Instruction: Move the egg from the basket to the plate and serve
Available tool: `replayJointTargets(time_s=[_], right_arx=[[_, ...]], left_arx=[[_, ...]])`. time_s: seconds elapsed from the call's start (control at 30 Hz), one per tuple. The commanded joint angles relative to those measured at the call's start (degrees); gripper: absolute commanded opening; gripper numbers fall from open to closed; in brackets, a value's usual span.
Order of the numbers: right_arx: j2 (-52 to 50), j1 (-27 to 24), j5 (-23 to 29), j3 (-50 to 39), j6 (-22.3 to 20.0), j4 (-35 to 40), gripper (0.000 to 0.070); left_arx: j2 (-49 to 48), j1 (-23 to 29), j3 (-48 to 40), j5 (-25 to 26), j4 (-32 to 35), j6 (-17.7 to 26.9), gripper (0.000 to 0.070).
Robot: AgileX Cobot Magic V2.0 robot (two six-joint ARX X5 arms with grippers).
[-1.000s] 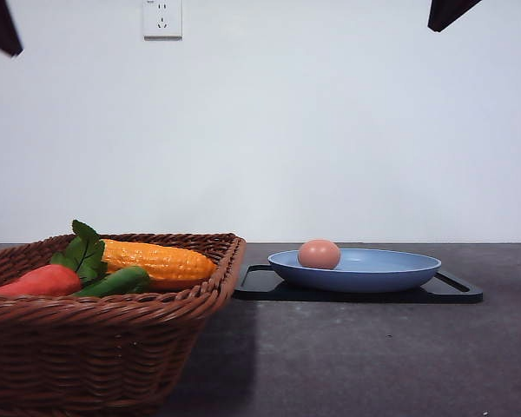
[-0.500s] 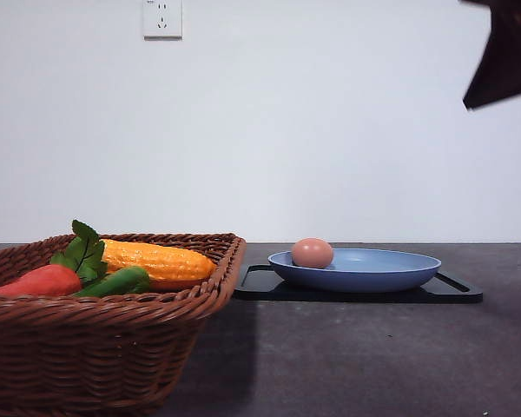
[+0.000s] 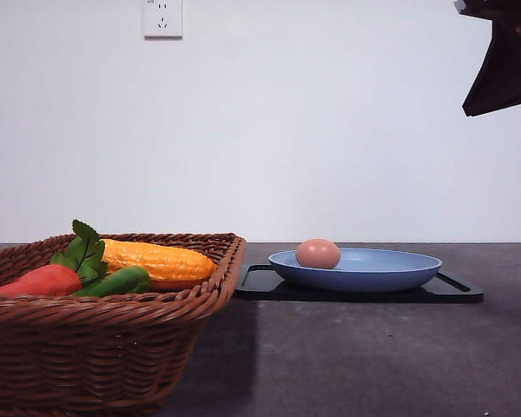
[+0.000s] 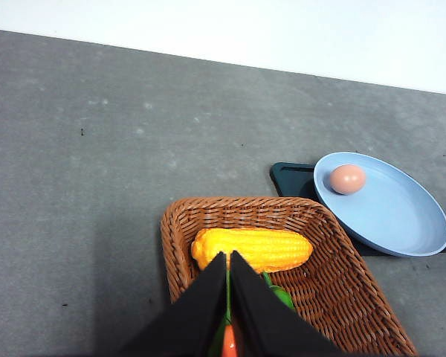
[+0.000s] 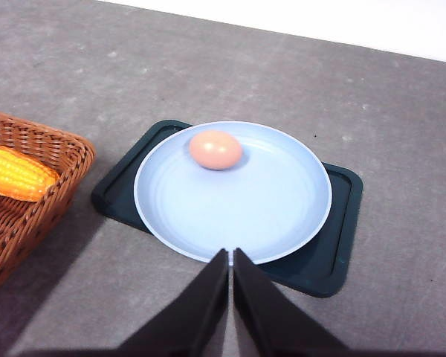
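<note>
Egg (image 5: 216, 149) is lying on the plate (image 5: 282, 201), off toward the basket side of it and touching nothing else, so the transfer half of the job looks done to me. The plate is sitting on a flat black tray (image 5: 328, 256), which is resting on the counter (image 3: 373, 356) just beside the basket (image 3: 104, 347); I am judging that the tray is there so the plate can be carried or pushed forward for serving without anyone touching the egg.

My right claw (image 5: 230, 256) is hanging short of the plate with its two fingers pressed together and nothing between them. My left claw (image 4: 228, 260) is hovering over the basket, likewise clenched and empty, with the corn cob (image 4: 251, 249) and a green vegetable (image 4: 281, 296) lying below it. From the front, the corn, a red-orange vegetable (image 3: 36, 281) and some leaves (image 3: 82, 250) are resting inside the wicker.

Serving is what I am reckoning remains. The egg is round and free to roll on the shallow plate, so any move of the tray calls for a slow, level one.
</note>
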Motion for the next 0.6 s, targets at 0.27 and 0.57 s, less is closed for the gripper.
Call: replayJointTargets(time_s=[0.27, 0.57], right_arx=[[0.22, 0.35, 0.18, 0.59, 0.57, 0.59, 0.0000], [0.22, 0.35, 0.19, 0.59, 0.57, 0.59, 0.0000]], left_arx=[[-5.44, 2.61, 0.63, -0.92, -1.04, 5.06, 0.0000], [-19.14, 18.08, -6.25, -2.92, -0.50, 11.40, 0.0000]])
